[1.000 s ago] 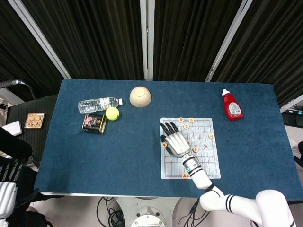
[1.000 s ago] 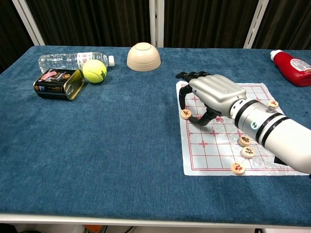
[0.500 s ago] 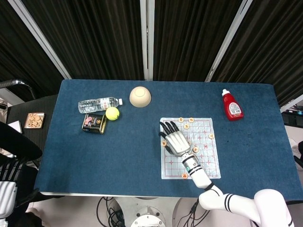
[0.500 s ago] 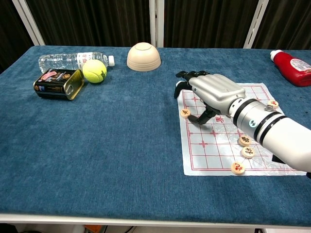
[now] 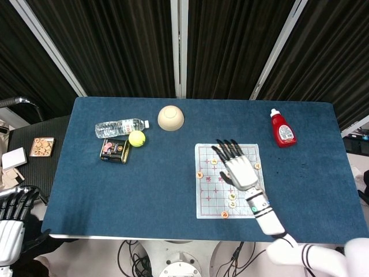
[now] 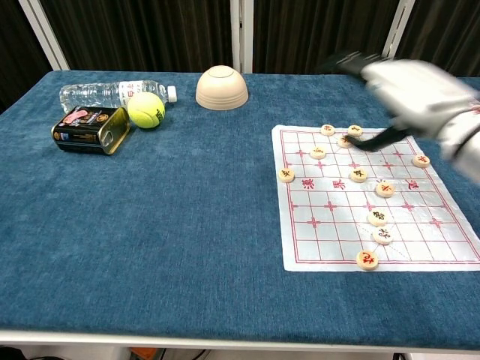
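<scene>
A white paper chess board lies on the blue table, right of centre. Several round wooden pieces are scattered over it, one of them at its left edge. My right hand hovers open over the board's far right part, fingers spread, holding nothing; it is blurred in the chest view. Just under its thumb are two pieces near the far edge. My left hand hangs off the table at the lower left of the head view, fingers extended and empty.
An upturned cream bowl sits at the far centre. At the far left are a water bottle, a tennis ball and a tin can. A red squeeze bottle lies far right.
My right hand rose from the board's left edge and swung right and farther away. The piece it was over stays at the left edge, and pieces it hid now show.
</scene>
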{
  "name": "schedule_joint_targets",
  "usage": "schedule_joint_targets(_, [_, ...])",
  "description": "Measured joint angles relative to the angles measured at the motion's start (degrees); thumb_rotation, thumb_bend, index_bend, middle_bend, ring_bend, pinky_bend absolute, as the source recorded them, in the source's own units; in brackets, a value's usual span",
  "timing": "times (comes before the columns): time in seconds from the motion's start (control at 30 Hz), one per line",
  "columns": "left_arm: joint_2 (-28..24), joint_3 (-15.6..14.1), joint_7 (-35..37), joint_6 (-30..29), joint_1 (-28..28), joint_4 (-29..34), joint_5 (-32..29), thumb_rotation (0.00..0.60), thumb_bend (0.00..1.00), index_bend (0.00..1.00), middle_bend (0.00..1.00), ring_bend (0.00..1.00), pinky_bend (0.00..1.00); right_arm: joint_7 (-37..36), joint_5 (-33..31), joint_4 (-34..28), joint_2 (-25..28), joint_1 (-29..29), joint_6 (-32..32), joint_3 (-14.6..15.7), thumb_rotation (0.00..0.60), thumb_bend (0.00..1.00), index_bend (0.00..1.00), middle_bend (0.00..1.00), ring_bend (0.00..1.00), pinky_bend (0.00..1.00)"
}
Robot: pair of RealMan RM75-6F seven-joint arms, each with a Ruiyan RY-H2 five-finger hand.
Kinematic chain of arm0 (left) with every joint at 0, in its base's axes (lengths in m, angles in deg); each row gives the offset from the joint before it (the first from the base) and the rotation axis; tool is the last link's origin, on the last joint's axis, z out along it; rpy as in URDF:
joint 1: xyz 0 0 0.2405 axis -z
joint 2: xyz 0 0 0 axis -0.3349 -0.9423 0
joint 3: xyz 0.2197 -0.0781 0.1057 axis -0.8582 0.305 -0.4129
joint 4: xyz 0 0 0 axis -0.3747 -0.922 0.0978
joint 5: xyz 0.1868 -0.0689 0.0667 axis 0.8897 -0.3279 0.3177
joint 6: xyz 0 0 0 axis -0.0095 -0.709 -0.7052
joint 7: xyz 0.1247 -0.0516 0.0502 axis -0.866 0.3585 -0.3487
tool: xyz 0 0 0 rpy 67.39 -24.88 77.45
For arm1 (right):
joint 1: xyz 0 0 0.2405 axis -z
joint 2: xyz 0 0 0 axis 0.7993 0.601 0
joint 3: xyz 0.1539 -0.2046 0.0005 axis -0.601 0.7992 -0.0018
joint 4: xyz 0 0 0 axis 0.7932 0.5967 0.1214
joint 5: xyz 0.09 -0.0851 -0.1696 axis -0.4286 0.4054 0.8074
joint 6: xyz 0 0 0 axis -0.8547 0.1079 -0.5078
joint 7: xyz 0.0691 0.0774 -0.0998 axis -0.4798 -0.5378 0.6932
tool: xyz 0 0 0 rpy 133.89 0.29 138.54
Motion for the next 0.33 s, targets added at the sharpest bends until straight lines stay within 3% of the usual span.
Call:
schedule_joint_targets(0.17, [-0.1, -0.1, -2.1, 0.8, 0.6, 1.2, 0.7, 0.6, 0.12, 0.09, 0.07, 0.0, 0.0, -3.9, 4.6, -5.2, 10.9, 9.6, -11.7, 5.2, 0.6, 0.22, 0.0, 0.0, 0.0, 0.0])
schedule_joint_targets(0.33, [0.3, 0.3, -4.2, 1.6, 1.2, 1.8, 0.9, 0.6, 0.12, 0.09, 0.07, 0.0, 0.0, -10.6, 6.6, -3.8, 15.4, 18.5, -19.1, 9.8, 0.6, 0.22, 0.0, 0.0, 0.0, 0.0])
